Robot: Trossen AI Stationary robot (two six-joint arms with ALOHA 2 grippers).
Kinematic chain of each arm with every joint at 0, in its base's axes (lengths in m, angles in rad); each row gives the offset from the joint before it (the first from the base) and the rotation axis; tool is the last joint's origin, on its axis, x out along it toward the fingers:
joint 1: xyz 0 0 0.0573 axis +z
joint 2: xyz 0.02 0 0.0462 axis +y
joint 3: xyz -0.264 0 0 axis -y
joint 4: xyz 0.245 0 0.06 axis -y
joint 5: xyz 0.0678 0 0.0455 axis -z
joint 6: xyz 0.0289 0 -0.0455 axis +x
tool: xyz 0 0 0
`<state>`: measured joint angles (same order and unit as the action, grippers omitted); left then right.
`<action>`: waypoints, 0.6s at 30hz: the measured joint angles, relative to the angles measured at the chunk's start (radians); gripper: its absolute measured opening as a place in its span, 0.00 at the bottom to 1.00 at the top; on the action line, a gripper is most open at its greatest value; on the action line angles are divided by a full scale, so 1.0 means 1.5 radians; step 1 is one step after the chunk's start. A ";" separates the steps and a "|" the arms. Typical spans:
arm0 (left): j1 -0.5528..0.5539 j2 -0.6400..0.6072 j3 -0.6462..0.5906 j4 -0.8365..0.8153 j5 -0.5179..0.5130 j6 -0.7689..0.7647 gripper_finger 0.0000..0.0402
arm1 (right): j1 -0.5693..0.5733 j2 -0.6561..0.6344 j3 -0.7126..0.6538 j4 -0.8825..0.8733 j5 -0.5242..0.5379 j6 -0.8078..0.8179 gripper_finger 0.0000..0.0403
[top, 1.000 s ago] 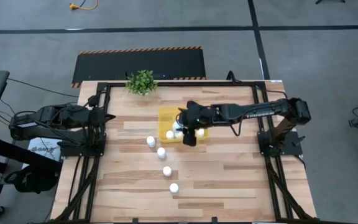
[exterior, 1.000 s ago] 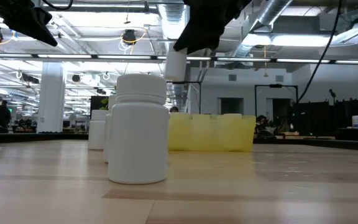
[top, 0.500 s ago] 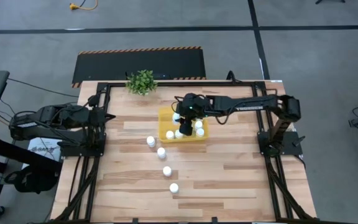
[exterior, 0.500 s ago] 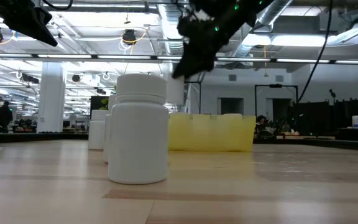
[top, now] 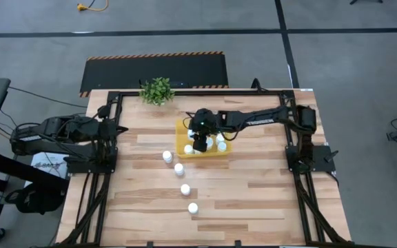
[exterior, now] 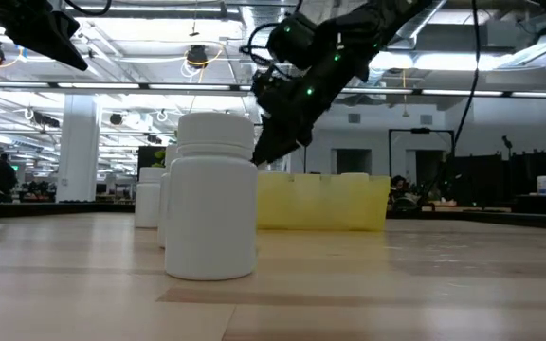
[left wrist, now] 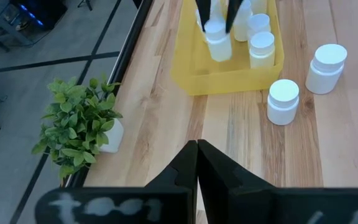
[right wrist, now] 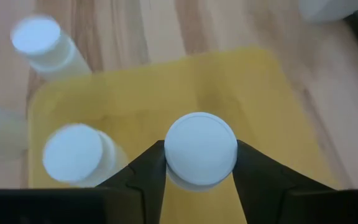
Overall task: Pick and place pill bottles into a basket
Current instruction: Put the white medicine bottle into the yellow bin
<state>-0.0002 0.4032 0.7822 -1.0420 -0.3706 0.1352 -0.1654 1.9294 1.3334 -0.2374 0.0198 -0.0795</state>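
The yellow basket (top: 185,131) lies at the table's far middle and holds several white pill bottles (top: 221,142). My right gripper (top: 200,142) reaches down into it, shut on one white bottle (right wrist: 201,152). It also shows in the left wrist view (left wrist: 216,40). Several more bottles (top: 178,168) stand upright on the wood in a line toward the near edge. In the low view one of them (exterior: 214,199) stands in front of the basket (exterior: 322,201). My left gripper (left wrist: 196,163) is shut and empty at the table's left side. My right gripper pinches the bottle between its two fingers (right wrist: 138,171), one on each side just below the cap (right wrist: 201,149). The fingers come from above, pointing down. The bottle is upright inside the basket's walls; whether its base rests on the basket's floor I cannot tell.
A small green plant (top: 157,90) stands at the table's far edge, left of the basket. Black frame rails (top: 116,103) run along the table's sides. Bare wood lies to the right of and nearer than the bottle line.
My right gripper has carried the bottle a little toward the table's far and left edges, from above the basket's near wall to its middle. It has gone down into the basket with the bottle upright. It has stayed shut on it.
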 joint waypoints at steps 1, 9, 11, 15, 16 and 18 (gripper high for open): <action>0.000 0.000 0.000 0.000 0.000 0.000 0.00 | 0.001 0.006 0.000 0.000 0.000 0.000 0.39; 0.000 0.000 0.000 0.000 0.000 0.000 0.00 | 0.017 0.016 0.000 0.000 -0.001 -0.017 0.37; 0.000 0.000 0.000 0.000 0.000 0.000 0.00 | 0.019 0.016 0.000 -0.005 -0.001 -0.018 0.38; 0.000 0.000 0.000 0.000 0.000 0.000 0.00 | 0.019 0.016 -0.001 -0.012 -0.001 -0.021 0.40; 0.000 0.000 0.000 0.000 0.000 0.000 0.00 | 0.019 0.016 -0.005 -0.010 0.000 -0.023 0.40; 0.000 0.000 0.000 0.000 0.000 0.000 0.00 | 0.019 0.016 -0.012 -0.009 0.003 -0.023 0.39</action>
<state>-0.0002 0.4032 0.7822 -1.0420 -0.3702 0.1352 -0.1371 1.9533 1.3159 -0.2506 0.0240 -0.1139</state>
